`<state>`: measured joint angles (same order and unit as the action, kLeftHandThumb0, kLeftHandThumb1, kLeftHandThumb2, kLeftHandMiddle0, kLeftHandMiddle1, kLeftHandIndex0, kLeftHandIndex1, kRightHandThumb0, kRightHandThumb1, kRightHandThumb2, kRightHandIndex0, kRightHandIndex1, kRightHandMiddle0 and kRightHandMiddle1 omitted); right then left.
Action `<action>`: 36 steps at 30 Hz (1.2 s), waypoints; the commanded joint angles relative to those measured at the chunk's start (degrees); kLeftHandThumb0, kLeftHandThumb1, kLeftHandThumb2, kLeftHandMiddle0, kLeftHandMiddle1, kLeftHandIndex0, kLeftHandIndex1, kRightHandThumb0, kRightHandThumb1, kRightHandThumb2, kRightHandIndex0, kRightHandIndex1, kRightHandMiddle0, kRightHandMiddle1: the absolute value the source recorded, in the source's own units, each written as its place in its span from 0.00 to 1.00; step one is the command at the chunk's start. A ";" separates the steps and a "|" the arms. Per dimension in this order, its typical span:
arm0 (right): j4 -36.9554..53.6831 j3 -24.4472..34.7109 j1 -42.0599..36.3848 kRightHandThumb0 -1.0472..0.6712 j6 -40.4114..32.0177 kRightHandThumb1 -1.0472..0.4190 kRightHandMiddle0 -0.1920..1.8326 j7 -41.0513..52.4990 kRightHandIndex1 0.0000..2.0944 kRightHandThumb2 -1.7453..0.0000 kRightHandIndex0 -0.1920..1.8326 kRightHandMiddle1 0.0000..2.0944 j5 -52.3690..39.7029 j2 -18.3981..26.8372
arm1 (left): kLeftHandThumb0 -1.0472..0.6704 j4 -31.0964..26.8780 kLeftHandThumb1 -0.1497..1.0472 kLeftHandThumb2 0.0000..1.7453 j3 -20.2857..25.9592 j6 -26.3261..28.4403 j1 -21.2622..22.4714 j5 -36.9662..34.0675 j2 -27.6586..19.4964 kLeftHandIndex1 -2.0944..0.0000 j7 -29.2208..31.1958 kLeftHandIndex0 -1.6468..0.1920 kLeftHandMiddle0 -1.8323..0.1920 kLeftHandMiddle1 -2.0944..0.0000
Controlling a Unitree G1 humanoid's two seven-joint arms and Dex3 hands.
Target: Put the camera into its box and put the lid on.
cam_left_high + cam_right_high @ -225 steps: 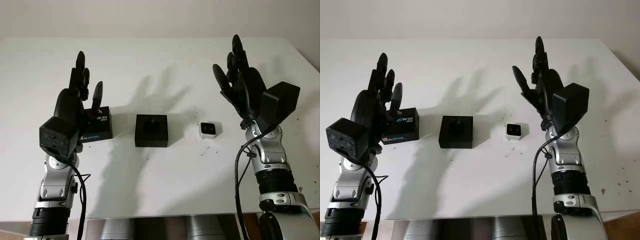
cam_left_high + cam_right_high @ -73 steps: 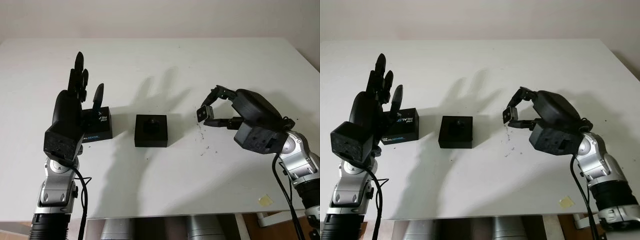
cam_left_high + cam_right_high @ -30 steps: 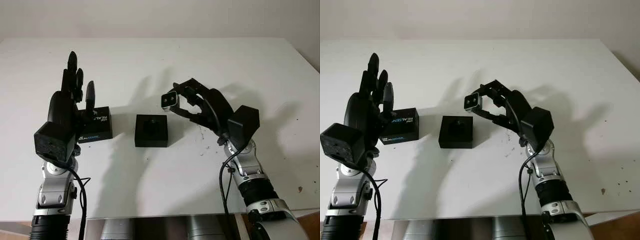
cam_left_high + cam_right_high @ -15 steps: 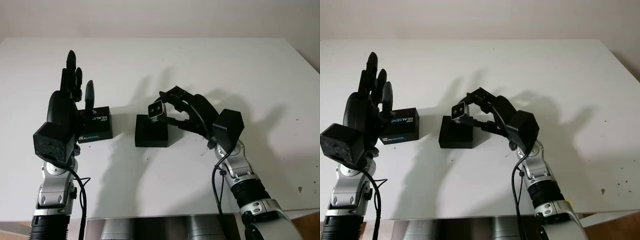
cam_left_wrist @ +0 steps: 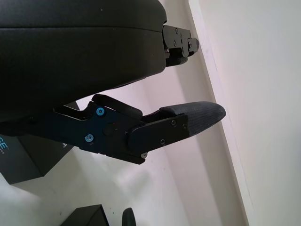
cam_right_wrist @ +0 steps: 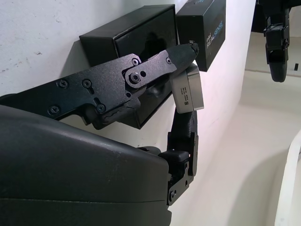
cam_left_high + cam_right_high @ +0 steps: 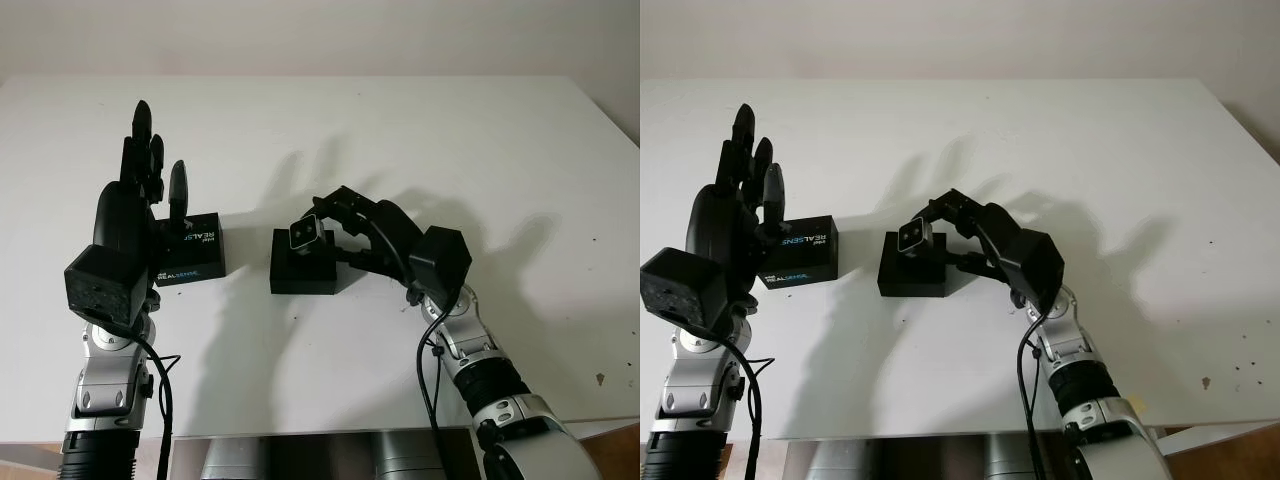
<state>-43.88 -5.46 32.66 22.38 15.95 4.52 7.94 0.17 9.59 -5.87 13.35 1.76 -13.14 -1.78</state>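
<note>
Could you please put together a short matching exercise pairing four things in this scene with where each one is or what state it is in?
Things:
1. camera
2. open black box
3. lid
4. left hand

Places or states:
A. raised over the table's left side, open, holding nothing
B. pinched in the right hand, just above the box
C. on the table beside the left hand, printed side showing
D. on the table's middle, uncovered

Pairs: 1-B, 2-D, 3-C, 4-A
</note>
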 commanded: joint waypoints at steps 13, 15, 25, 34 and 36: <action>-4.70 0.21 2.89 0.30 1.32 0.05 0.27 -2.70 0.02 0.97 0.24 0.73 0.59 -2.03 | 0.20 -0.21 1.00 0.36 0.09 -0.17 -0.15 -0.14 0.25 0.98 0.33 0.92 0.90 0.97; -5.22 0.29 3.01 0.30 1.54 0.05 0.27 -2.96 0.03 0.97 0.24 0.73 0.59 -2.20 | 0.19 -0.03 1.00 0.36 0.06 -0.33 -0.10 -0.05 0.08 0.98 0.42 0.92 0.90 0.97; -5.24 0.13 2.98 0.31 1.67 0.05 0.26 -2.35 0.02 0.97 0.23 0.73 0.72 -1.95 | 0.19 0.02 1.00 0.36 -0.05 -0.10 0.13 0.15 0.24 0.97 0.13 0.92 0.90 0.97; -4.70 -0.07 2.76 0.31 1.65 0.05 0.26 -1.30 0.02 0.97 0.23 0.73 1.25 -1.19 | 0.20 -0.10 1.00 0.36 0.06 -0.17 0.04 0.06 0.11 0.97 0.34 0.92 0.90 0.97; -4.81 0.04 2.75 0.31 1.97 0.05 0.26 -0.82 0.02 0.97 0.23 0.73 1.18 -0.94 | 0.20 -0.06 1.00 0.36 0.06 -0.17 0.05 0.07 0.12 0.97 0.32 0.92 0.90 0.97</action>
<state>-49.13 -5.44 34.54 23.44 14.89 5.58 6.41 0.20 9.58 -5.86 13.35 1.83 -13.14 -1.50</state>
